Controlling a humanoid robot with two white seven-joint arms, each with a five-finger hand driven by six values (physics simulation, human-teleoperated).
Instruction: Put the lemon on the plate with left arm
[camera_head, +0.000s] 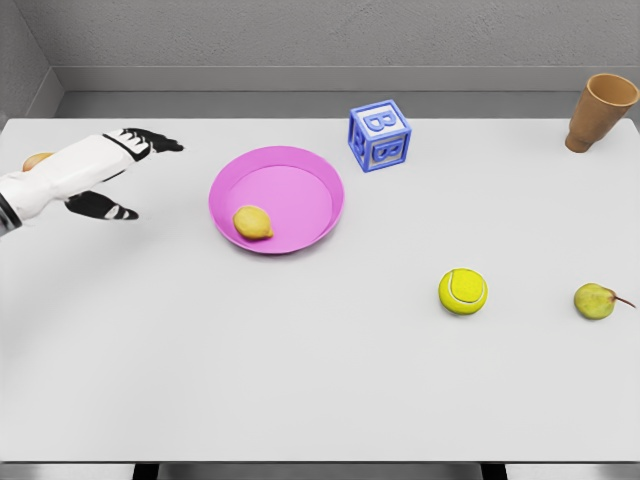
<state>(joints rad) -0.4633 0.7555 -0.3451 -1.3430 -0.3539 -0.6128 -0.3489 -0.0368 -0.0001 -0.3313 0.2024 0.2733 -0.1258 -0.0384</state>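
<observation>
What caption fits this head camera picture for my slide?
Lemon rests on the pink plate; the open left hand hovers beside it.

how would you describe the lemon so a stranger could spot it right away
Find the pink plate left of centre on the white table. The lemon lies inside it, near its front-left rim. It is the only yellow thing on the plate; the yellow tennis ball sits off to the right.

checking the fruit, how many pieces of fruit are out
2 for sure: the lemon in the pink plate, the pear at far right. An orange thing behind the left hand is mostly hidden.
</observation>
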